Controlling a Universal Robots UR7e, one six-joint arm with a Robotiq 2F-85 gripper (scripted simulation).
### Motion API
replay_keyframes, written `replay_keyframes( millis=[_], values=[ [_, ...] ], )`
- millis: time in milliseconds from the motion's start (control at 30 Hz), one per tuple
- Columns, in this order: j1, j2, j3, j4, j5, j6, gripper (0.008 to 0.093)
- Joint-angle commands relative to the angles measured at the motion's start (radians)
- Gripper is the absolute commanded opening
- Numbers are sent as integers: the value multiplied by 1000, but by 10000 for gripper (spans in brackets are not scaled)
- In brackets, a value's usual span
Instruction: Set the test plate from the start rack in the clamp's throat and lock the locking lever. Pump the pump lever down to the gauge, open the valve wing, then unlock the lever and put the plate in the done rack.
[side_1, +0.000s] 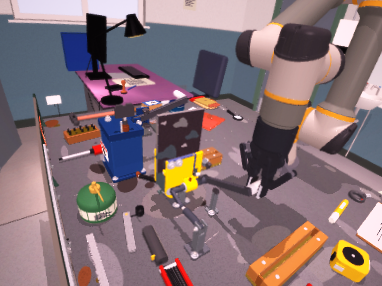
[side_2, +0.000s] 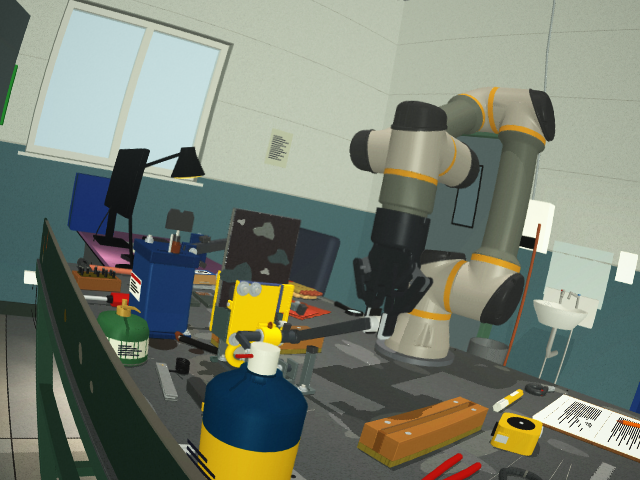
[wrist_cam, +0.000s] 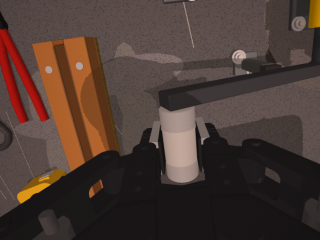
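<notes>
The dark mottled test plate (side_1: 179, 134) stands upright in the throat of the yellow clamp (side_1: 178, 171) at the middle of the bench. From the clamp's front a long dark locking lever (side_1: 225, 184) reaches out to the right, lying low and near level, and ends in a pale cylindrical handle (wrist_cam: 178, 144). I hold that handle between the fingers of my gripper (side_1: 258, 188), which points down at the lever's far end. The blue pump box (side_1: 120, 146) stands left of the clamp. An orange slotted rack (side_1: 287, 254) lies near the front right.
Behind the bench stand a purple desk with a monitor and lamp (side_1: 107, 47) and a dark chair (side_1: 210, 72). A green canister (side_1: 96, 202) sits front left. A yellow tape measure (side_1: 350, 259), a marker (side_1: 338, 211) and red-handled pliers (wrist_cam: 18, 85) lie near the rack.
</notes>
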Motion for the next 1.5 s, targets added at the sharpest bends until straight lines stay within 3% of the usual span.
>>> replay_keyframes(
  millis=[0,1000,1467],
  values=[
    [1,1,0,-3,-1,1,80],
    [33,83,46,-130,-1,33,80],
    [33,83,46,-131,-1,33,80]
  ],
)
